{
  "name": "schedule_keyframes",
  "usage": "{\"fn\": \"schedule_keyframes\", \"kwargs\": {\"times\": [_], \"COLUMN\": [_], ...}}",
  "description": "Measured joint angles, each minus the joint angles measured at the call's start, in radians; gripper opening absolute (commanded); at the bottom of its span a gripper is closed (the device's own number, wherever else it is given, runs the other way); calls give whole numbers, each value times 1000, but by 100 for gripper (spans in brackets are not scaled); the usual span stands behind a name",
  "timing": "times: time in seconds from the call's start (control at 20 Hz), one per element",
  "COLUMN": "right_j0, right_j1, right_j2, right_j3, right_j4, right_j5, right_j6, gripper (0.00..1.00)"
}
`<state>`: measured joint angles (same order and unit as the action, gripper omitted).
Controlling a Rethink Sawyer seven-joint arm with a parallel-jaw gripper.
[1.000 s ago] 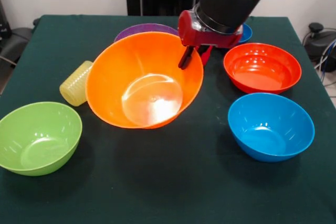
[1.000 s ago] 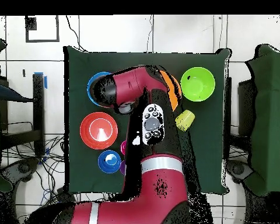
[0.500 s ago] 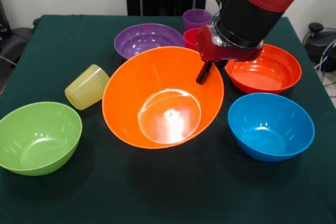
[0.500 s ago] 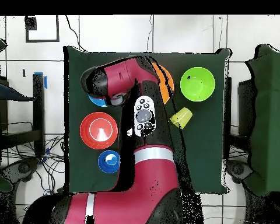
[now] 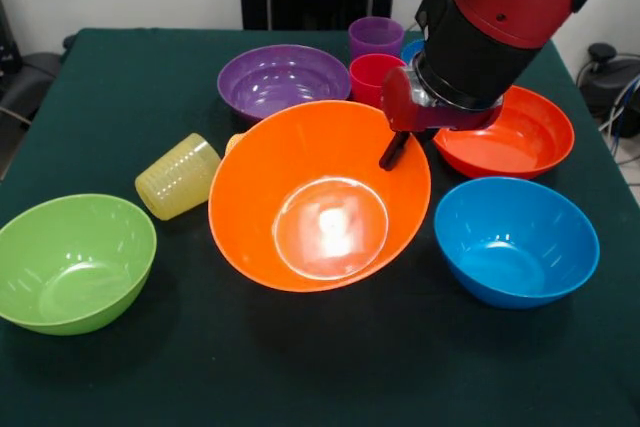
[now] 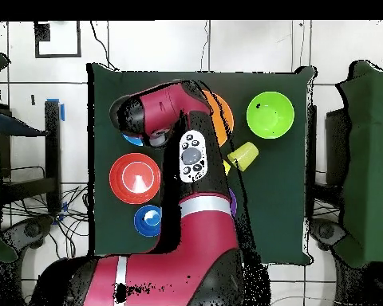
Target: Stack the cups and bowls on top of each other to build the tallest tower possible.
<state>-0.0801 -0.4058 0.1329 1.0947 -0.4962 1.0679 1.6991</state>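
My gripper point(image 5: 393, 150) is shut on the far right rim of the largest orange-yellow bowl point(image 5: 318, 197); one dark finger point(image 5: 390, 153) shows inside the rim. The bowl sits mid-table, steeply tilted toward the camera, low over the cloth. Around it are the purple bowl point(image 5: 283, 77), red-orange bowl point(image 5: 510, 135), light blue bowl point(image 5: 515, 240) and lime green bowl point(image 5: 72, 260). The ribbed pale yellow cup point(image 5: 178, 177) lies on its side by the orange bowl's left rim. The purple cup point(image 5: 375, 36) and red-pink cup point(image 5: 371, 75) stand behind it. No tower stands. In the overhead view the arm hides the gripper.
The small dark blue bowl point(image 6: 148, 220) shows in the overhead view and peeks out behind the arm point(image 5: 410, 49) in the front view. The green tablecloth point(image 5: 330, 367) reaches the front edge. A black stand is behind the table.
My gripper has moved right and toward the camera with the orange-yellow bowl, which came down still steeply tilted. The pale yellow cup rolled slightly to the right.
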Motion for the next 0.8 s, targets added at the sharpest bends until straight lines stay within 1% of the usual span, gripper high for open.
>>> {"fn": "schedule_keyframes", "kwargs": {"times": [0.2, 0.35, 0.45, 0.5, 0.6, 0.65, 0.7, 0.75, 0.8], "right_j0": [17, 33, 46, 49, 68, 75, 108, 136, 154], "right_j1": [-5, -12, -15, -15, -9, -5, 14, 33, 46], "right_j2": [-25, -53, -81, -89, -132, -147, -203, -244, -270], "right_j3": [38, 89, 142, 156, 205, 217, 242, 251, 254], "right_j4": [-31, -70, -110, -121, -167, -179, -222, -247, -259], "right_j5": [-61, -156, -266, -297, -427, -461, -567, -628, -663], "right_j6": [0, 0, 0, 0, 6, 9, 28, 47, 61], "gripper": [0, 0, 0, 0, 0, 0, 0, 0, 0]}}
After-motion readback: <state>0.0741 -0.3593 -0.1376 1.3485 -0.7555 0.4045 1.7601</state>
